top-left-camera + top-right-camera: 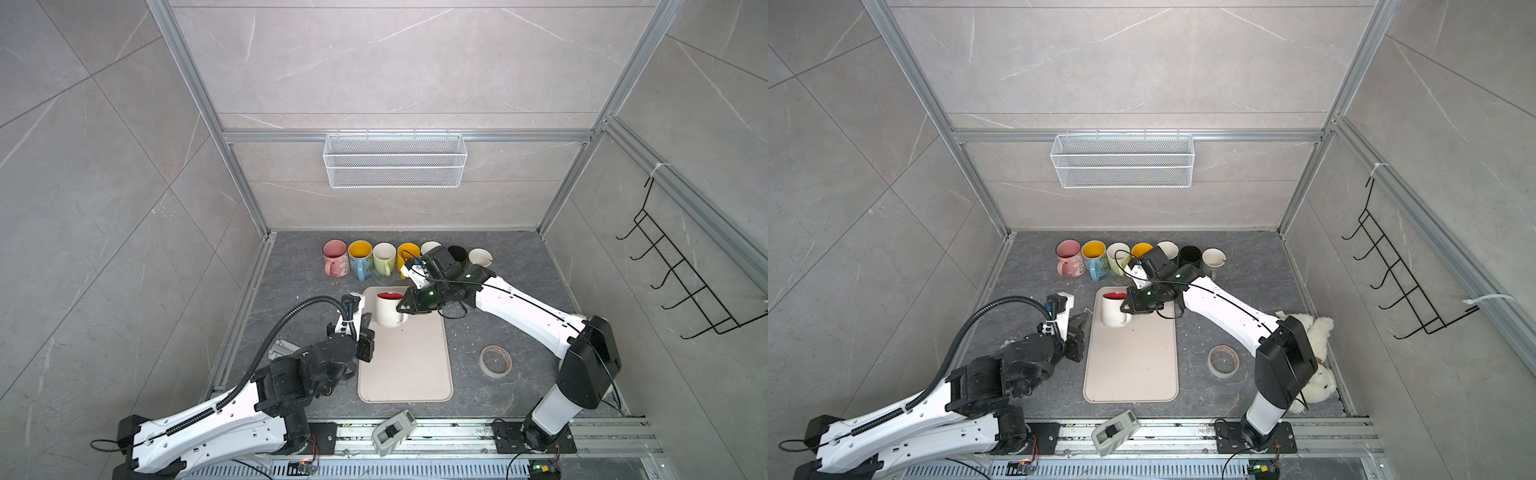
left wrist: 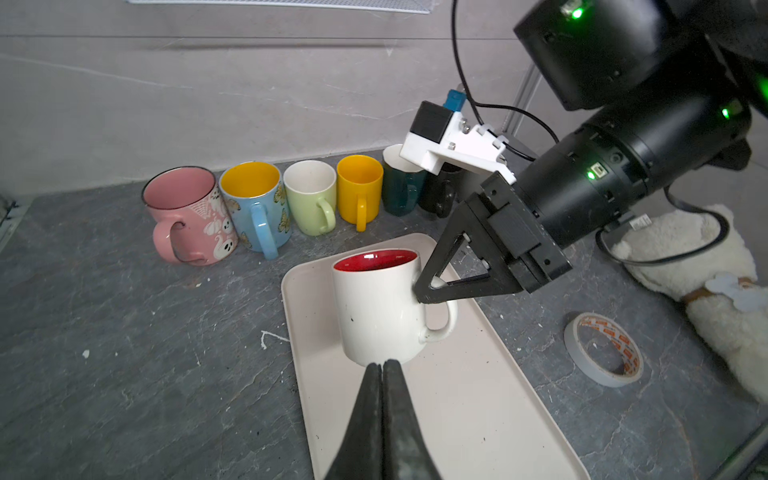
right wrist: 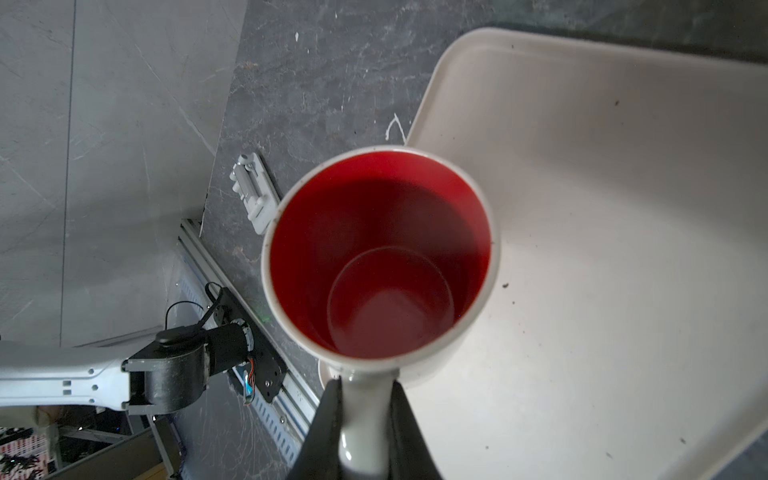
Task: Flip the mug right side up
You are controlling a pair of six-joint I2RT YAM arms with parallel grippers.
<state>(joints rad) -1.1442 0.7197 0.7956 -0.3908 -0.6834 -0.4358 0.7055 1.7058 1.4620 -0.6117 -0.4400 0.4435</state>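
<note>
We see the white mug (image 1: 388,309) upright (red inside showing) above the tray (image 1: 415,374); our right hand (image 3: 365,386) grips its handle (image 2: 441,328), left hand (image 2: 381,368) closed, empty, nearby.

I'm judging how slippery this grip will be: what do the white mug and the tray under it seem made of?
Mug: probably glazed ceramic. It is glossy white outside and glossy red inside, with a thick rim and soft highlights. Tray: likely plastic or silicone, matte beige. It shows no glare and has rounded corners and a low moulded rim. Which of the two it is cannot be told.
</note>
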